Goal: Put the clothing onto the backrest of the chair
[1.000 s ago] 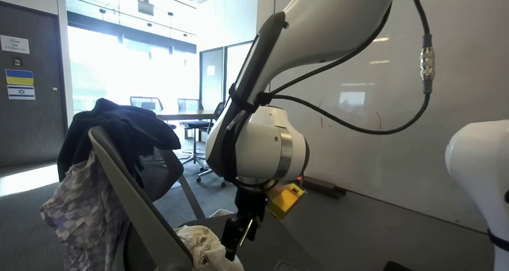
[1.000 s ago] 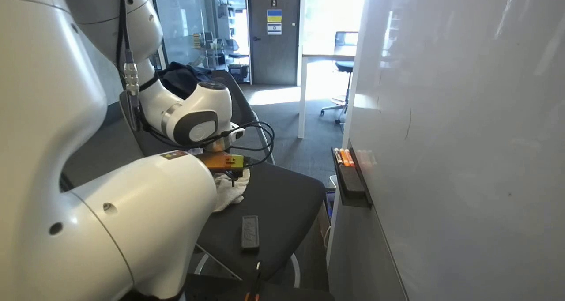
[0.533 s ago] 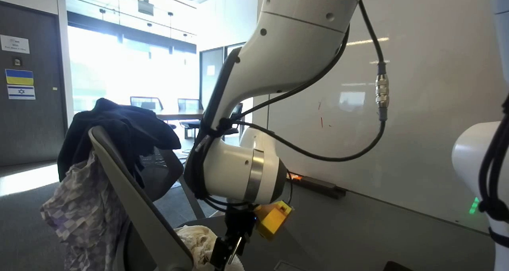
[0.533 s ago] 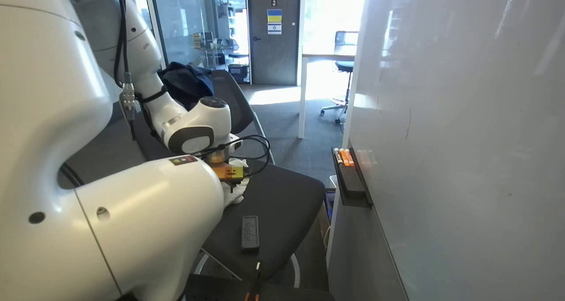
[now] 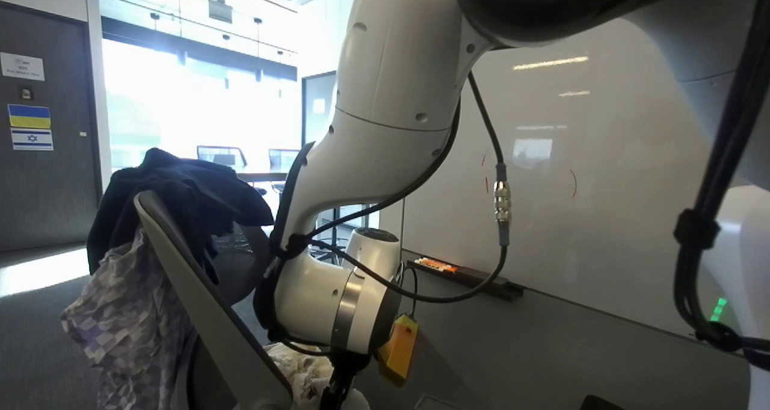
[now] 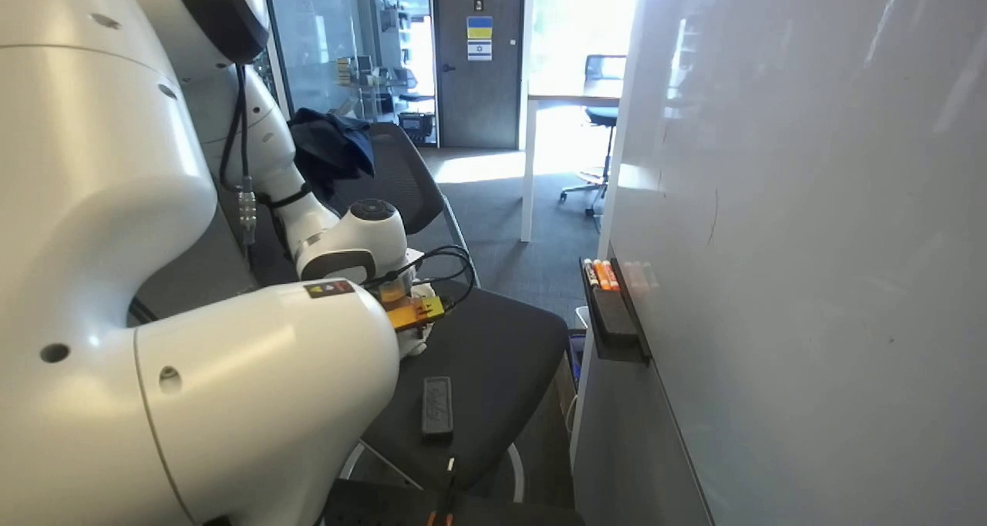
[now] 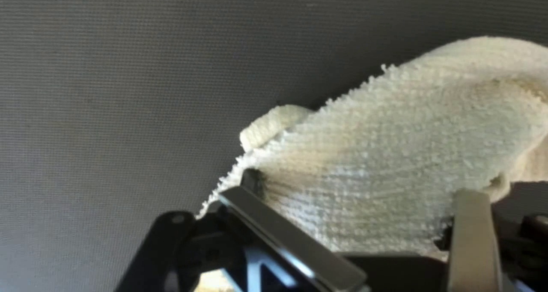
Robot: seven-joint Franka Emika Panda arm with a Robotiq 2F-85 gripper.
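A crumpled white cloth (image 5: pixel 304 368) lies on the chair seat (image 6: pixel 493 356). It shows in both exterior views (image 6: pixel 416 347) and fills much of the wrist view (image 7: pixel 385 155). My gripper (image 7: pixel 361 193) is open, its fingers wide apart, low over the cloth. Fabric lies between the fingers, with creases by the left fingertip. In an exterior view the gripper (image 5: pixel 338 389) points down at the cloth, its tips cut off by the frame. The chair backrest (image 6: pixel 401 175) rises behind the arm, with dark clothing (image 5: pixel 180 187) and a checked cloth (image 5: pixel 129 326) over it.
A dark eraser (image 6: pixel 437 406) lies on the seat near the arm. A whiteboard (image 6: pixel 810 202) with a marker tray (image 6: pixel 614 322) runs alongside the chair. The backrest's side frame (image 5: pixel 210 302) stands close to the gripper. Cables loop off the arm.
The arm has lowered and the gripper has come down onto the white cloth. The wrist has also turned, swinging the yellow part round. The garments on the backrest have not moved.
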